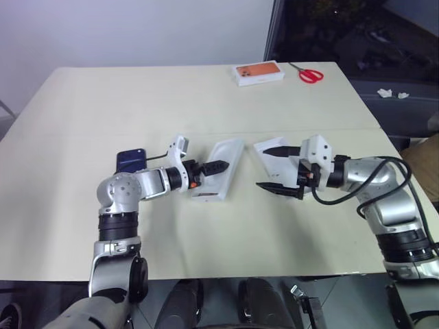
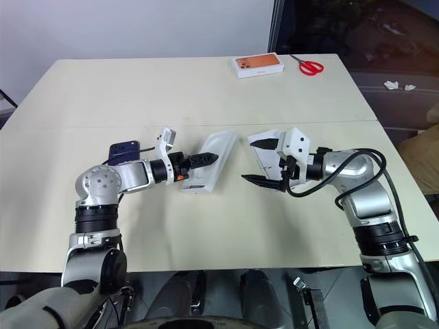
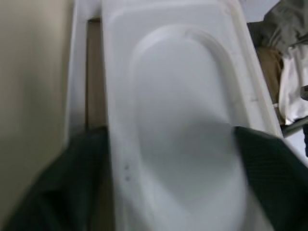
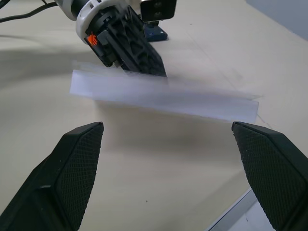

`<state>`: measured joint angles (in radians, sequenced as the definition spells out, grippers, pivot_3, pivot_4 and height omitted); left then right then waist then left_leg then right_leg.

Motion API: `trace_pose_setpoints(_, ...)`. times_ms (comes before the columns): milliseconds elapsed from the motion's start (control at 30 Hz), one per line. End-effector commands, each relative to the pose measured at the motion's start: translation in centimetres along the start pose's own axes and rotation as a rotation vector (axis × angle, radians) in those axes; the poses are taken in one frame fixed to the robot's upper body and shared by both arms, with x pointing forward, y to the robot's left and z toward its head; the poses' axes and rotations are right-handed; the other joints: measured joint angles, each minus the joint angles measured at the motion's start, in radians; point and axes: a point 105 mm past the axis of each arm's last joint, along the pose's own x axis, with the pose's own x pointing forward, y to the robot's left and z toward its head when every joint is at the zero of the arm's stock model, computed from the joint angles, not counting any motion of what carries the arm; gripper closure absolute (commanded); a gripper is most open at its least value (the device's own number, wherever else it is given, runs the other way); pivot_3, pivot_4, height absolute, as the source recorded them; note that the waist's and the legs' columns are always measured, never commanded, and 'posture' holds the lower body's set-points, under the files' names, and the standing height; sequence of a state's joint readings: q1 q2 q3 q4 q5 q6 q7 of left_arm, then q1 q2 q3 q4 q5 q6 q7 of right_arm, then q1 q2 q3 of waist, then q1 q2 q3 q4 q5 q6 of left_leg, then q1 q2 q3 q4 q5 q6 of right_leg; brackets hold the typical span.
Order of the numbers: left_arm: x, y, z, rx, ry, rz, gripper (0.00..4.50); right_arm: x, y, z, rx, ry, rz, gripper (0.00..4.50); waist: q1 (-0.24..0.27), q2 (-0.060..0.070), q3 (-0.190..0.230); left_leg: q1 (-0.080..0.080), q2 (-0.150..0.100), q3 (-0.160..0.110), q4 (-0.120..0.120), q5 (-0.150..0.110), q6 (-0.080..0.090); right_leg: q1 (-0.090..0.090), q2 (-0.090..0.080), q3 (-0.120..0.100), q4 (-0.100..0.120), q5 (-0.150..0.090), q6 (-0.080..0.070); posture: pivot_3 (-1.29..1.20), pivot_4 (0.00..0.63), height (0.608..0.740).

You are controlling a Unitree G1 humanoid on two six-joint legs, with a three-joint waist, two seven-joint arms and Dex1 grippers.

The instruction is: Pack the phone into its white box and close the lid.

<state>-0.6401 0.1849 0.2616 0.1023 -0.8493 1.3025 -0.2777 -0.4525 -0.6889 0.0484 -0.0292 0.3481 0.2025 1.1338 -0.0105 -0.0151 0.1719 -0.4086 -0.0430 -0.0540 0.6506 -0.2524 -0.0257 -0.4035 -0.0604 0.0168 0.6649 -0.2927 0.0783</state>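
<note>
The dark blue phone (image 1: 130, 160) lies flat on the table, left of the white box (image 1: 214, 188) and behind my left arm. A white insert (image 3: 183, 120) with an oval recess rests slightly askew in the box, leaving a strip of brown floor (image 3: 94, 86) showing along one side. My left gripper (image 1: 214, 166) hovers low over the box, open, one finger on each side of the insert. The lid (image 1: 267, 159) lies to the right of the box. Well above the lid my right gripper (image 1: 276, 168) is open and empty, pointing toward the box.
A white box with an orange top (image 1: 259, 72) and red scissors (image 1: 310, 74) lie at the table's far edge. A seam crosses the tabletop (image 1: 103, 133) behind the arms. The table's right edge is close to my right arm.
</note>
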Motion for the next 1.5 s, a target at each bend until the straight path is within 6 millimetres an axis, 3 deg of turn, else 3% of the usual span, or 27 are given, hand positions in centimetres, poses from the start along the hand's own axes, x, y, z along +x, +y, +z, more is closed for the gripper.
trace_pose_setpoints(33, -0.8, -1.0, 1.1, 0.041, -0.033, -0.021, 0.04, 0.5, -0.6, 1.3, -0.050, -0.041, -0.013, 0.00, -0.002, 0.000, 0.000, 0.000, 0.000, 0.000, 0.000, 0.000, 0.000, 0.000, 0.000, 0.000, 0.000, 0.000, 0.000, 0.00, 0.150, 0.740)
trace_pose_setpoints(333, -2.3, -2.6, 2.0, 0.095, -0.063, -0.064, 0.04, 1.7, -0.9, 1.7, -0.073, -0.068, -0.005, 0.00, -0.001, 0.000, 0.000, 0.000, 0.000, 0.000, 0.000, 0.000, -0.001, 0.000, 0.000, 0.000, 0.000, 0.000, 0.000, 0.00, 0.150, 0.740)
trace_pose_setpoints(533, -4.2, -1.7, 2.9, 0.173, -0.100, 0.008, 0.04, 3.3, -1.7, 1.9, -0.107, -0.065, -0.052, 0.00, -0.006, 0.000, 0.000, 0.000, 0.000, 0.000, 0.000, 0.001, -0.001, -0.001, 0.001, 0.000, 0.000, 0.000, 0.000, 0.00, 0.150, 0.740)
trace_pose_setpoints(633, -5.4, -0.7, 3.2, 0.391, -0.109, 0.107, 0.04, 3.9, -2.1, 1.0, -0.147, -0.006, -0.073, 0.00, -0.007, 0.000, 0.000, 0.000, 0.000, 0.000, -0.001, 0.001, -0.002, -0.002, 0.001, 0.001, 0.000, 0.000, 0.000, 0.00, 0.150, 0.740)
trace_pose_setpoints(733, -7.0, 0.1, 3.7, 0.512, -0.153, 0.113, 0.00, 5.3, -1.8, 0.6, -0.147, 0.029, -0.075, 0.91, -0.003, 0.000, 0.000, 0.000, 0.000, 0.001, -0.002, 0.001, -0.002, -0.002, 0.001, 0.001, 0.000, 0.000, 0.000, 0.00, 0.150, 0.740)
trace_pose_setpoints(833, -8.5, 1.1, 3.2, 0.688, -0.155, 0.117, 0.00, 6.7, -1.3, -0.3, -0.209, 0.131, -0.087, 2.43, -0.003, 0.000, 0.000, 0.000, 0.000, 0.001, -0.002, 0.001, -0.002, -0.002, 0.000, 0.001, 0.000, 0.000, 0.000, 0.00, 0.150, 0.740)
trace_pose_setpoints(967, -9.8, 2.2, 2.7, 0.794, -0.185, 0.100, 0.00, 8.8, -0.5, 0.1, -0.210, 0.157, -0.092, 4.45, -0.002, 0.001, 0.000, 0.000, 0.000, 0.001, -0.003, 0.001, -0.002, -0.002, 0.000, 0.001, -0.001, 0.000, -0.001, 0.00, 0.150, 0.740)
trace_pose_setpoints(1133, -10.0, 2.7, 1.8, 0.850, -0.180, 0.096, 0.00, 11.2, 0.3, -1.2, -0.310, 0.246, -0.100, 4.45, -0.001, 0.001, 0.000, 0.000, 0.000, 0.000, -0.003, 0.000, 0.001, -0.002, 0.000, 0.001, -0.001, 0.000, -0.001, 0.00, 0.150, 0.740)
trace_pose_setpoints(1333, -9.8, 2.1, 1.8, 0.840, -0.200, 0.075, 0.00, 11.4, 0.0, -2.5, -0.429, 0.327, -0.106, 4.45, -0.004, 0.001, 0.000, 0.000, 0.000, 0.000, -0.003, -0.001, 0.001, -0.002, 0.000, 0.001, 0.000, 0.000, 0.000, 0.00, 0.150, 0.740)
trace_pose_setpoints(1500, -9.5, 1.6, 1.8, 0.847, -0.217, 0.061, 0.00, 12.0, 1.4, -2.8, -0.522, 0.348, -0.021, 4.45, -0.008, 0.001, 0.000, 0.000, 0.000, 0.000, -0.003, -0.001, 0.002, -0.003, 0.000, 0.001, 0.000, 0.000, 0.000, 0.00, 0.150, 0.740)
